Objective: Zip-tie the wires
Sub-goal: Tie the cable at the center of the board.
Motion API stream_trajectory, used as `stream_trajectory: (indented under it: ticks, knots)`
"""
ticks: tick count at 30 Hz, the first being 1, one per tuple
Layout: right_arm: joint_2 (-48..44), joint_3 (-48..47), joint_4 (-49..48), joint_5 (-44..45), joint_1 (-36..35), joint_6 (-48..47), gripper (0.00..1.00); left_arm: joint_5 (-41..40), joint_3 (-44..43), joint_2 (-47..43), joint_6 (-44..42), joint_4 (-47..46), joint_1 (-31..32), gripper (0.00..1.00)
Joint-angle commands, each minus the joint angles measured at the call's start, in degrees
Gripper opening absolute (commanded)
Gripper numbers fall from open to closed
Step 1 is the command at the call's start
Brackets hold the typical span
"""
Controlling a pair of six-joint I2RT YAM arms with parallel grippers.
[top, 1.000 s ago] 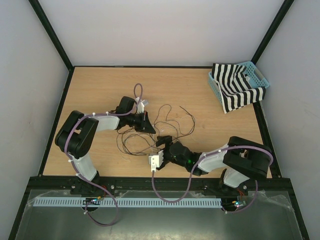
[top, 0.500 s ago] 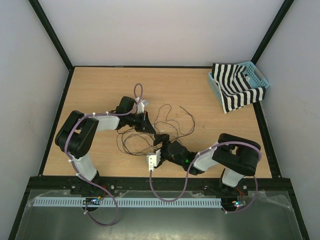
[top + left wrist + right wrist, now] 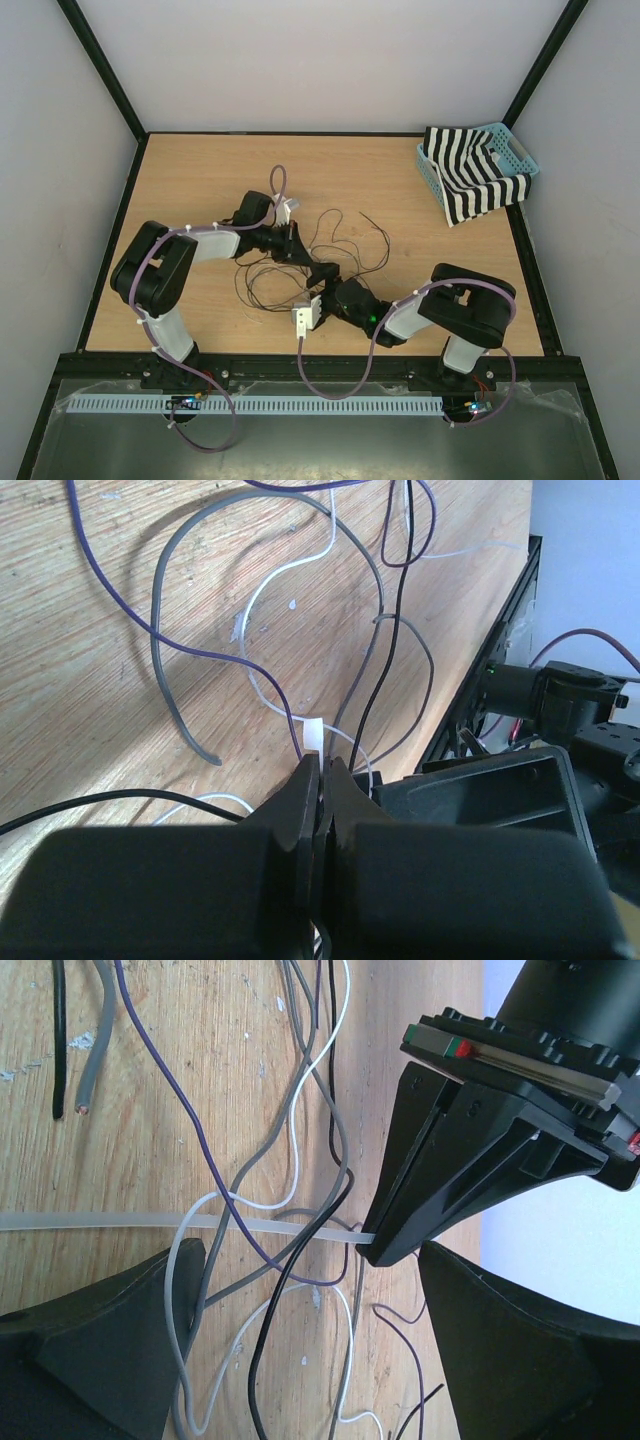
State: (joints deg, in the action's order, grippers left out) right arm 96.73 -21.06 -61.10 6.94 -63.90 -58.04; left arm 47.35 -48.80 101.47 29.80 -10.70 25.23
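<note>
Two grippers meet at the middle of the wooden table (image 3: 200, 170), inside the loose tangle of wires (image 3: 350, 245). The left gripper (image 3: 320, 780) reaches in from the left. Its jaws are pressed fully together, and the wrist view shows a short whitish tab standing up just above the fingertips. The right wrist view shows what it is clamped on. The zip tie (image 3: 100, 1222) is held above the wood as a pale, translucent strip, and one end of it is pinched in the tip of the left gripper. From that tip the strip runs straight out of the frame's left edge. Purple, grey, white and black strands cross it close to the clamped end; which pass over and which under cannot be told for every strand. The right gripper (image 3: 310, 1350) comes in from the near right with its jaws spread wide. One finger sits on each side of the crossing strands, and nothing is held between them. Its fingertips are close to the zip tie and to the tip of the left gripper; whether they touch cannot be told. The rest of the wires spread in thin curls toward the far right of the two grippers and toward the near left. A blue basket (image 3: 520, 150) holding a black-and-white striped cloth (image 3: 470, 185) sits in the far right corner, well apart from the wires.
</note>
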Motion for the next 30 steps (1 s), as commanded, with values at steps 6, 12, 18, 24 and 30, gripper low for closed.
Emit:
stream_trajectory:
  ticks: [6, 12, 18, 24, 30]
  knots:
    - [2.5, 0.4, -1.0, -1.2, 0.6, -0.6, 0.99, 3.2, -2.0, 1.3, 1.5, 0.5, 0.7, 0.0]
    - [4.1, 0.6, -5.1, -0.9, -0.2, -0.6, 0.99, 3.3, -2.3, 2.1, 1.8, 0.5, 0.6, 0.0]
    - [6.4, 1.3, -9.9, 0.9, -1.7, -0.8, 0.99, 3.2, -2.5, 2.5, 2.0, 0.4, 0.7, 0.0]
    - [6.9, 2.0, -12.7, 1.2, -2.8, 0.4, 0.99, 2.9, -2.5, 2.7, 2.2, 0.4, 0.6, 0.0]
    - [8.7, 1.8, -14.4, 2.5, -3.7, -0.5, 0.99, 2.9, -2.7, 3.0, 2.4, 0.4, 0.6, 0.0]
